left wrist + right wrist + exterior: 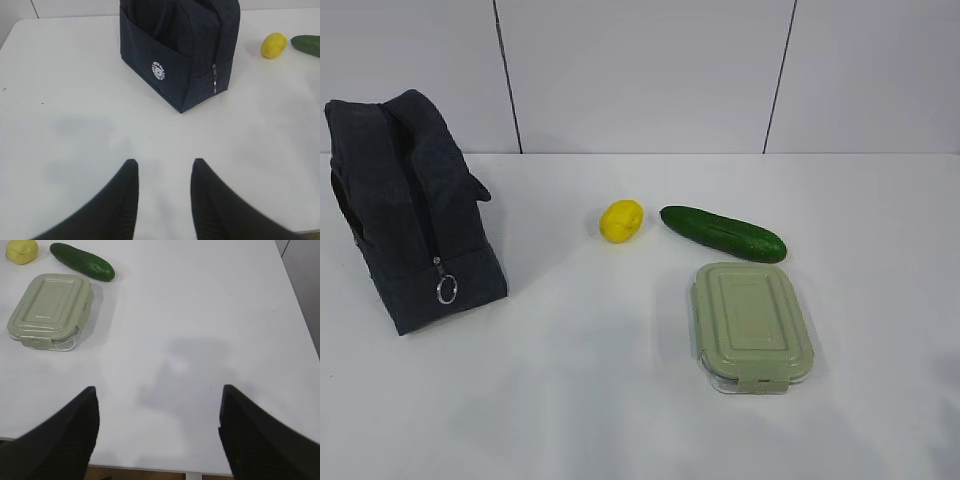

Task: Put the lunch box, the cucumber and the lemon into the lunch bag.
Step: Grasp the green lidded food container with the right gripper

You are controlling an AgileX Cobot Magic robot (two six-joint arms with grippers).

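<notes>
**Both claws hovering empty over the counter, all four items waiting**

The left claw (162, 167) is hanging above the bare white counter (75, 125) with its two dark fingers partly apart and nothing between them. The right claw (159, 392) is standing spread much wider, also gripping nothing.

The lunch bag (175, 55) is sitting straight ahead of the left claw, well apart from it, its zipper running down the near corner and a white round logo showing on its side. In the exterior view the lunch bag (410, 210) is standing at the far left of the counter, its silver ring pull (447, 290) dangling low on the end face.

The lunch box (49, 310) is lying flat ahead and to the left of the right claw, well apart from it, its sage-green lid clipped on. The cucumber (82, 261) is lying just beyond the box, slanted. The lemon (22, 251) is resting near the cucumber's far end, between it and the bag, farthest from the right claw.
</notes>
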